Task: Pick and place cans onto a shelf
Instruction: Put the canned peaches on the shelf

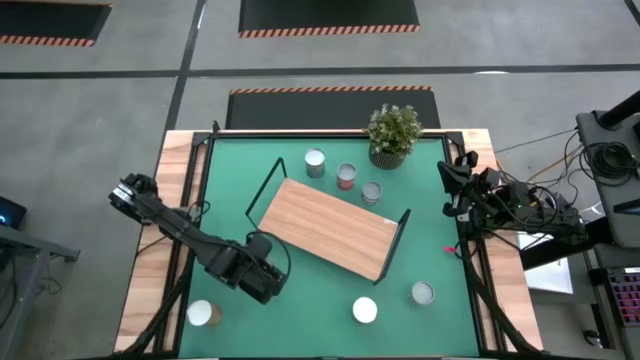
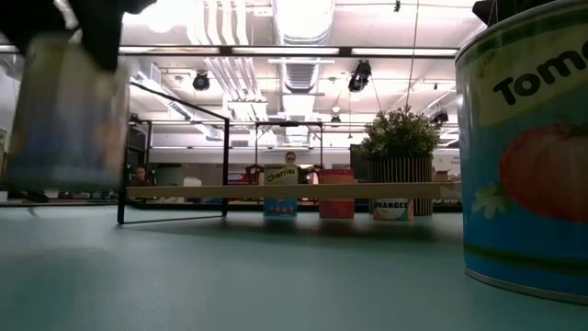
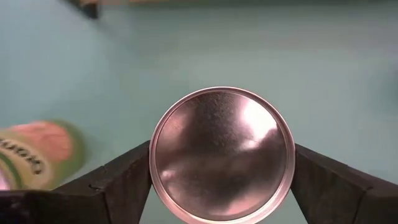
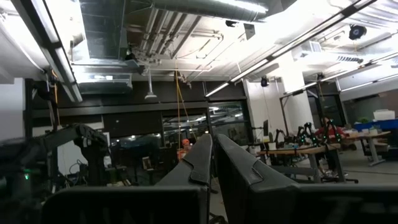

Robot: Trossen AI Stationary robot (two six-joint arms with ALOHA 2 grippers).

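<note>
A can (image 3: 221, 154) is gripped in the left gripper (image 3: 221, 186). Its round silver top fills the space between the two dark fingers (image 3: 118, 183), which press against its opposite sides, set wide by the can's girth. The can's long axis is upright, with the fingers level across it. In the high view, the left gripper (image 1: 262, 268) is seen over the green tabletop (image 1: 430, 250), just off the near left corner of the shelf (image 1: 330, 227). The board lies ahead and to the right of the held can, its long side set on a slant. Three cans (image 1: 345, 176) stand beyond the shelf, and three more (image 1: 364, 310) near the front edge. The right gripper (image 1: 447, 185) is parked at the right edge of the tabletop, fingers closed on nothing. The left arm is judged nearer the shelf.
</note>
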